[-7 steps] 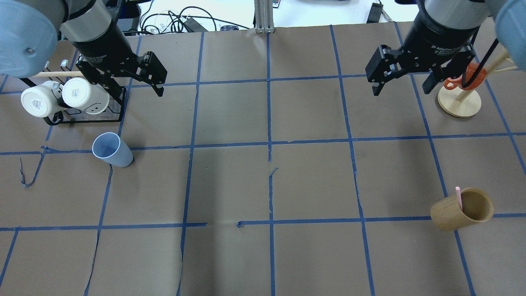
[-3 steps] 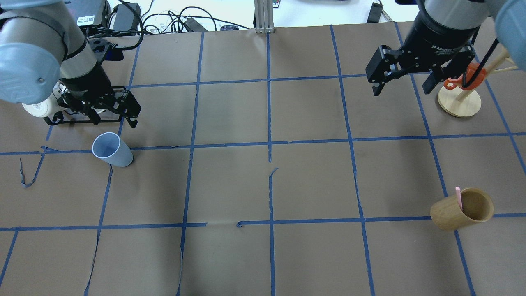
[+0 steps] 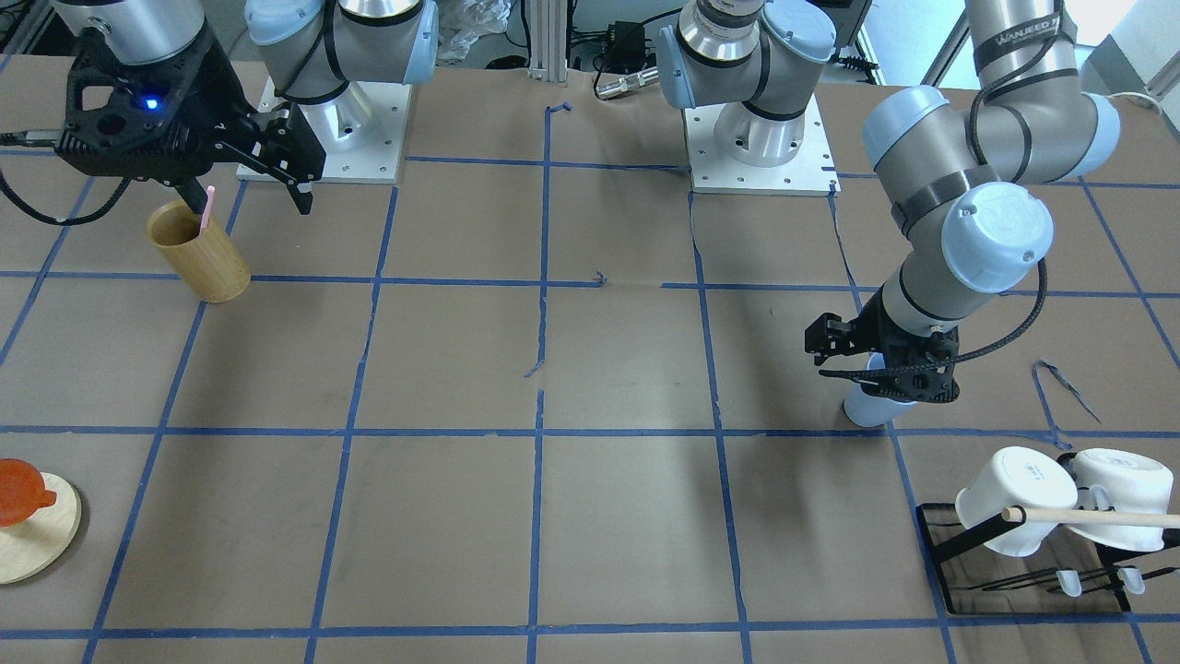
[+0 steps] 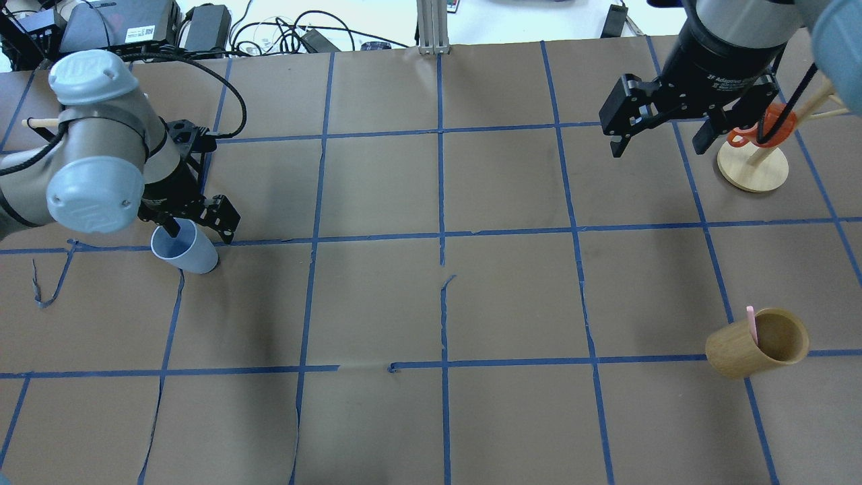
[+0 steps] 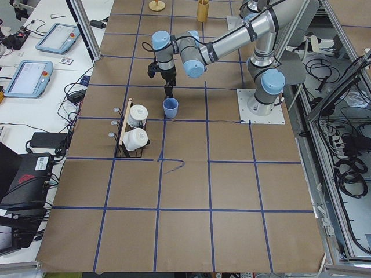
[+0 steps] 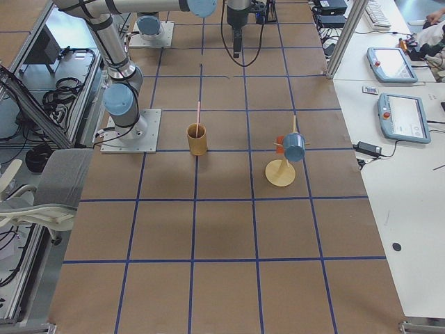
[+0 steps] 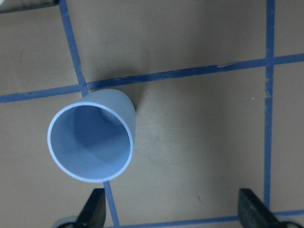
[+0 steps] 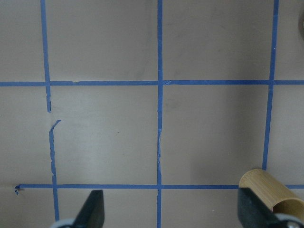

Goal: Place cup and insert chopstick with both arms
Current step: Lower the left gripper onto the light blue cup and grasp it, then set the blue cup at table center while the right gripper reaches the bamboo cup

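Pickup of the cup (image 4: 185, 249) looks like my current step: it stands upright just ahead of my left gripper (image 7: 172, 211), whose jaws are wide and empty. Next, I straddle its rim and close. My right gripper (image 4: 658, 147) hangs spread, well apart from the chopstick (image 4: 751, 323) in the bamboo holder (image 4: 737, 356). The mug rack (image 3: 936, 544) crowds near.

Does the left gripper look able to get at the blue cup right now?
Probably yes: the left gripper hangs open just above the cup, which stands upright with nothing between them.
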`<state>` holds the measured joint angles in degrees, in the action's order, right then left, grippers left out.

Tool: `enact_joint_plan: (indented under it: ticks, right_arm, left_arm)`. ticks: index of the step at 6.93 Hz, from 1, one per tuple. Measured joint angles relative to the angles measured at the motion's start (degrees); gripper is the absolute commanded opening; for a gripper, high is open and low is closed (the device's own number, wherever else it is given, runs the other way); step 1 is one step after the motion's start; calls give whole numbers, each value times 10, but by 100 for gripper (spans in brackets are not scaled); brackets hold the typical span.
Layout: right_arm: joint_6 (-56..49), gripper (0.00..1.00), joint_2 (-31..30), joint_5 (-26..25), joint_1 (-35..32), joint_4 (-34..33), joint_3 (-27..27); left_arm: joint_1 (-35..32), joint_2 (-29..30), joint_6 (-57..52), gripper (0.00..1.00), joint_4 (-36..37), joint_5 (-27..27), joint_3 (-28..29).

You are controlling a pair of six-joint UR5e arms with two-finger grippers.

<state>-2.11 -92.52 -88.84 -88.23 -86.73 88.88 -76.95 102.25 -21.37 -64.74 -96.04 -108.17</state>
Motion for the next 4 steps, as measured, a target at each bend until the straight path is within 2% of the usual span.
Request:
enact_joint_plan:
  ticks: [1,2,3,4]
  right_arm:
    - [0,100,0,0,0,0,0]
    - [-1,100,0,-2,0,1,1]
    - [-1,100,1,-14,1,1,3]
    - [-2,100,1,-41,2,1,7]
  left_arm:
    - [0,11,-10,65,22,-2,0]
    - [1,21,-17,22,30,-3,3]
    - [1,28,-29,0,32,-6,4]
    - [1,32,-47,0,33,-11,6]
